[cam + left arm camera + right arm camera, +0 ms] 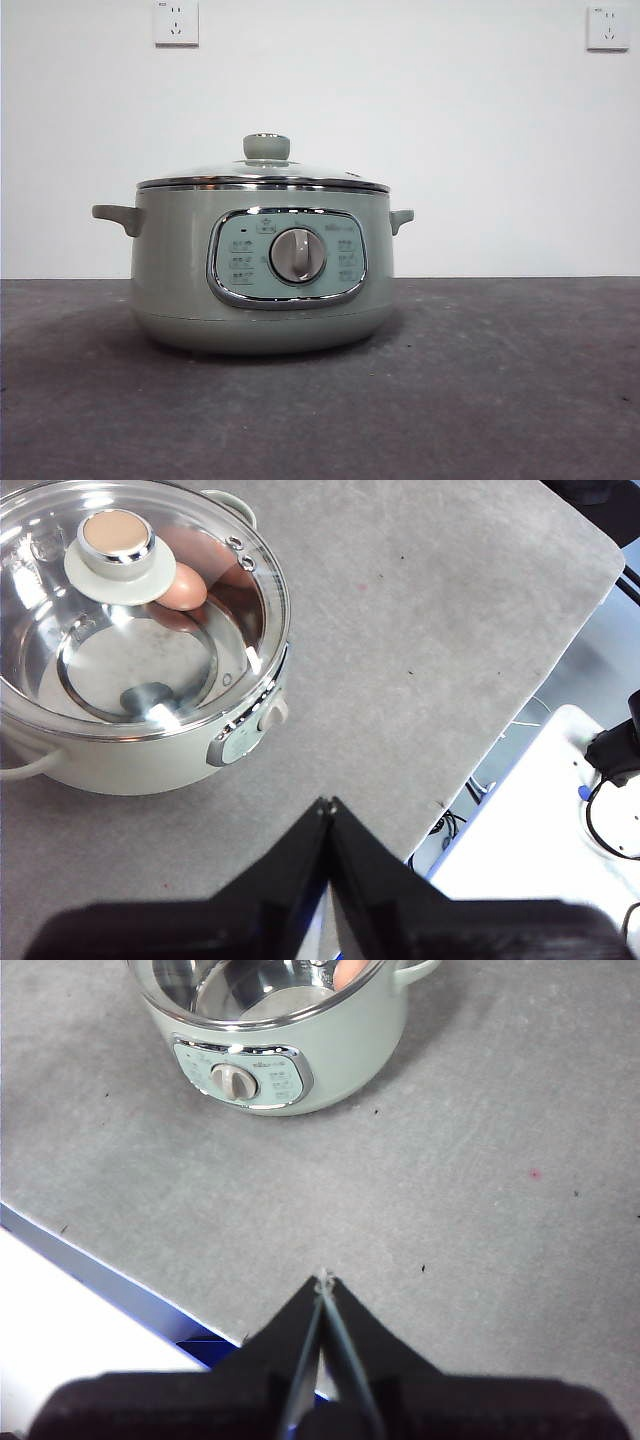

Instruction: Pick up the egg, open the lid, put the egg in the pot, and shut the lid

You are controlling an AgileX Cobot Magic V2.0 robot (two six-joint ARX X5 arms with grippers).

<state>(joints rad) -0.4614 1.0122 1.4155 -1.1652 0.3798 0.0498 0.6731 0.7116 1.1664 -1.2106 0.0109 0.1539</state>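
The sage-green pot (pixel 260 265) stands on the grey table with its dial (pixel 297 255) facing the front camera. The glass lid (pixel 262 180) sits shut on it, its pale green knob (pixel 266 147) on top. Through the glass in the left wrist view, the brown egg (pixel 183 586) lies inside the pot (pixel 150 760), beside the lid knob (pixel 117 546). My left gripper (pixel 328 804) is shut and empty, well away from the pot over the bare mat. My right gripper (pixel 324 1281) is also shut and empty, back from the pot (pixel 290 1035) on the dial side.
The grey mat (pixel 480 1160) ends at a table edge (pixel 100 1270) near my right gripper. Beyond the mat's corner in the left wrist view lie a white surface and cables (pixel 600 790). Two wall sockets (pixel 176 22) hang on the white wall behind.
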